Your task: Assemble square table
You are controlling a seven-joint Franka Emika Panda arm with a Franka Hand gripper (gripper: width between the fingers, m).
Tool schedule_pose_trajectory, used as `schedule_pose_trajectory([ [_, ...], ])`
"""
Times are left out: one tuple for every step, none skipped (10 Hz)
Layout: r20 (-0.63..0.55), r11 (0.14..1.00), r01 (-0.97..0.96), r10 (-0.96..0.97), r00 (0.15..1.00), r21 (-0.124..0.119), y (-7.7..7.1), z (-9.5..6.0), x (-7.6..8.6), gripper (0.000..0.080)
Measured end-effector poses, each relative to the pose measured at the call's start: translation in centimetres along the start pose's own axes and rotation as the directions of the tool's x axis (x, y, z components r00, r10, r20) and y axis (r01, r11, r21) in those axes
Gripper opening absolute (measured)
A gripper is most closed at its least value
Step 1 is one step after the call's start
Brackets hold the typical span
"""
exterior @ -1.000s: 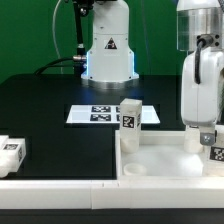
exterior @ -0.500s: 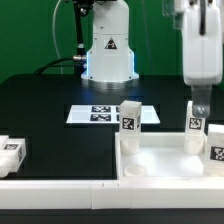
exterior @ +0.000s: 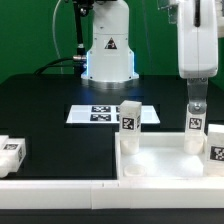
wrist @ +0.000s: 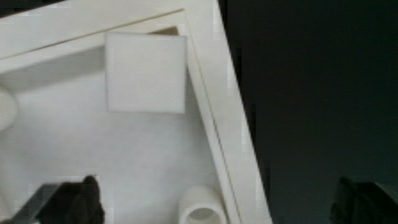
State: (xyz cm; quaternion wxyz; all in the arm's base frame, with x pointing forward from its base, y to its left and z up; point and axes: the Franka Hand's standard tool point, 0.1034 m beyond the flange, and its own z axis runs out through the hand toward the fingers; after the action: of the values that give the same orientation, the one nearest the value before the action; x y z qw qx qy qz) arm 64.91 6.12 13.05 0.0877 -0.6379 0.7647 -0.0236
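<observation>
Green backdrop (exterior: pixel 25 30) behind blk table (exterior: pixel 40 108)

White top (exterior: pixel 166 160), black-and-white tagged legs (exterior: pixel 130 116)

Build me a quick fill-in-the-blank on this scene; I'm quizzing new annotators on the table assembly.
1. The hand is ____, its fingers spread wide apart.
2. Just below it, a leg stands ____ on the tabletop.
3. A second leg sits off the tabletop, at the exterior view's far ____.
Missing words: open; upright; left.
</observation>
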Motion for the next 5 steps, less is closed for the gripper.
schedule_pose_trajectory([
  [-0.003,0.997,0.072,-0.072,0.997,0.006,-0.3,-0.7,1.6,0.0649],
  [-0.001,0.991,0.137,-0.137,0.991,0.013,-0.3,-1.8,3.6,0.0649],
  [-0.003,0.993,0.118,-0.118,0.993,0.019,-0.3,-2.4,4.6,0.0649],
  [-0.004,0.992,0.124,-0.124,0.992,0.014,-0.2,-2.0,4.2,0.0649],
  [-0.005,0.992,0.129,-0.129,0.992,0.013,-0.1,-1.9,4.1,0.0649],
])
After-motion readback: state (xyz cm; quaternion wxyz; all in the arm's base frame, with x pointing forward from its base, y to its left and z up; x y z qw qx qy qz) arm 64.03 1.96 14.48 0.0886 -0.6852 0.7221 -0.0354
